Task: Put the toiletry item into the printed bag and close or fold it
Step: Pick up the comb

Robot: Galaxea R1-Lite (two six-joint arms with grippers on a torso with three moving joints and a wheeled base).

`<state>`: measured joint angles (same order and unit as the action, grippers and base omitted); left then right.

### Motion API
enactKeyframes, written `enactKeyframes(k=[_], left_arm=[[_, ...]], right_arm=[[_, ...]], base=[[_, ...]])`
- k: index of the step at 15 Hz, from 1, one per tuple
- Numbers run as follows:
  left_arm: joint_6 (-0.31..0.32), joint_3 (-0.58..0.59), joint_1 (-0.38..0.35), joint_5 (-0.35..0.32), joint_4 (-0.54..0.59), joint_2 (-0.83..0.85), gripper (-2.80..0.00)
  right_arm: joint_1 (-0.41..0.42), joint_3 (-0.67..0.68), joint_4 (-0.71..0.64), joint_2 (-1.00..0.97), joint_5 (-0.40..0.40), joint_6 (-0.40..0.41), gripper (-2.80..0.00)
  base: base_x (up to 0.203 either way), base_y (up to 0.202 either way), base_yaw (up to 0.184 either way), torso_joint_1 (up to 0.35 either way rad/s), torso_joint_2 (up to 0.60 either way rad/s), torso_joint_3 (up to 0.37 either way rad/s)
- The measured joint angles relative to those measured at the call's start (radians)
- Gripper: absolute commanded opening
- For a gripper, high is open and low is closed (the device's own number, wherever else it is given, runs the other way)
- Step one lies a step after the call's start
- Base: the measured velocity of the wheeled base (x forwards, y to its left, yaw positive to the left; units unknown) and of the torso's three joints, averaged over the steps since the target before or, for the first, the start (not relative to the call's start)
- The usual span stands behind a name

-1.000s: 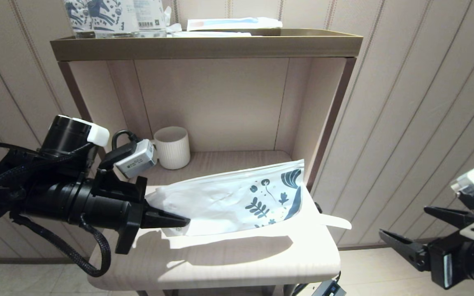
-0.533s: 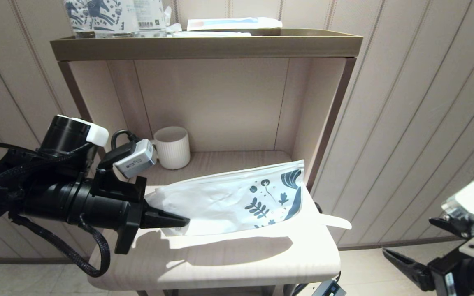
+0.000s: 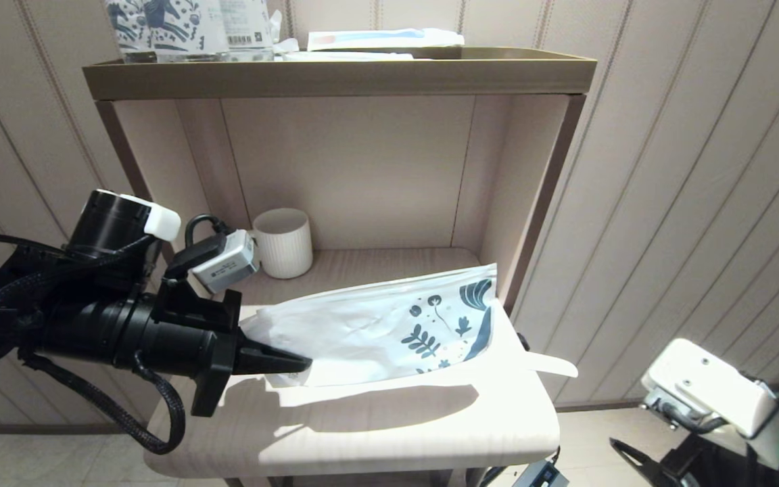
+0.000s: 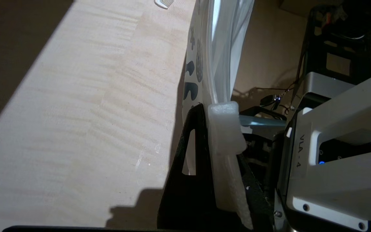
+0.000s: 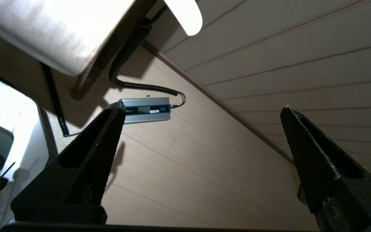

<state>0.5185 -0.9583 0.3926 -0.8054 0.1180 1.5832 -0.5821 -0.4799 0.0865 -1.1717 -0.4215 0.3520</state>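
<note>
While the left gripper (image 3: 298, 366) is clamping the printed bag's (image 3: 389, 331) plain end above the table (image 3: 362, 433), the toiletry item (image 3: 552, 365) is lying beyond the bag's far end. Well apart, the right gripper (image 5: 201, 135) is hanging spread wide, empty.

My left gripper (image 3: 295, 365) pinches the plain end of the printed bag (image 3: 389, 331), held above the bench (image 3: 362, 433). The toiletry item (image 3: 552, 365) pokes past the bench's right edge. A white cup (image 3: 283, 242) stands behind. My right arm sits low right.
</note>
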Motion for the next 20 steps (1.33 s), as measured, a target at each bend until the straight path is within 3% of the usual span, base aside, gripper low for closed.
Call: enactKeyframes(k=[8, 14, 20], left_arm=[[0.000, 0.001, 0.000, 0.020, -0.034, 0.025, -2.80], [0.000, 0.008, 0.000, 0.021, -0.034, 0.026, -2.80], [0.011, 0.014, 0.000, 0.020, -0.038, 0.026, -2.80]], right_arm=[[-0.012, 0.003, 0.280, -0.232, -0.089, 0.046, 0.00], [-0.026, 0.006, 0.261, -0.253, -0.105, 0.081, 0.00], [-0.029, -0.009, 0.061, -0.154, -0.105, 0.185, 0.00]], base=[[0.000, 0.000, 0.000, 0.000, 0.00, 0.000], [0.000, 0.000, 0.000, 0.000, 0.00, 0.000], [0.000, 0.000, 0.000, 0.000, 0.00, 0.000]])
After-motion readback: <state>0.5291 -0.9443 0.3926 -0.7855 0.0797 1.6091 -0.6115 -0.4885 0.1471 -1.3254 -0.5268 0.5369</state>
